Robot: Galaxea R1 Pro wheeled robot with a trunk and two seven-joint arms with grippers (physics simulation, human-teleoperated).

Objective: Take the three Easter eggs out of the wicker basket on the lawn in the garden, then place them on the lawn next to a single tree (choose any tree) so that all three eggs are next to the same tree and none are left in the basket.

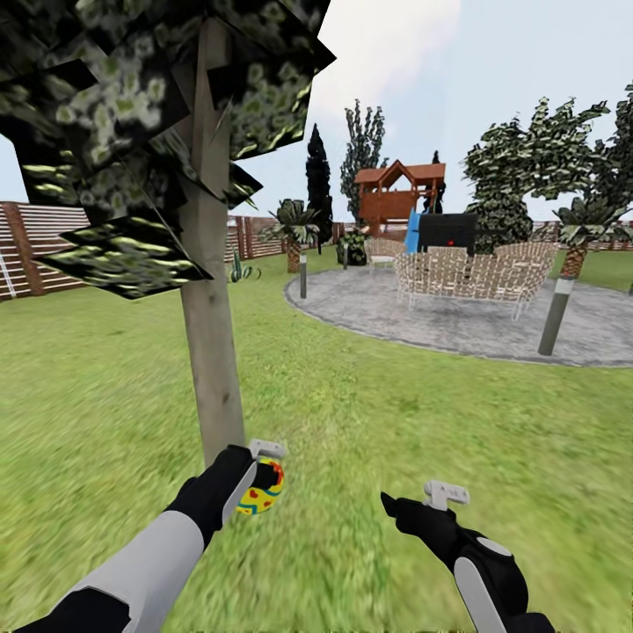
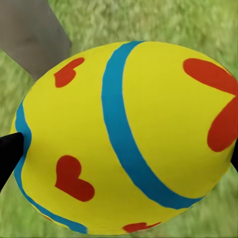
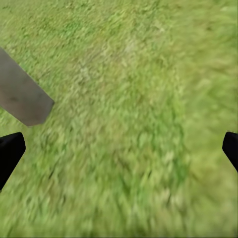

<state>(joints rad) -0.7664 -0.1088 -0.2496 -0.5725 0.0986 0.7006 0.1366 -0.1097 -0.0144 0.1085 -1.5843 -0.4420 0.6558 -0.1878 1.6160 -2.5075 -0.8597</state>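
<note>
Left hand [image 1: 264,482] is gripping an Easter egg [image 1: 262,498] at lower left of frame, just beside the tree [image 1: 211,352] trunk base; right hand [image 1: 431,510] is hanging wide, empty.

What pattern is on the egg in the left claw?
Yellow Easter egg with blue bands and red hearts, held in the left claw; clearest in the left wrist view.

Both forearms are light grey, capsule-shaped shells ending in black wrists. Each black hand, left hand [image 1: 255,475] and right hand [image 1: 413,503], has a small white bracket mounted just beside it.
</note>
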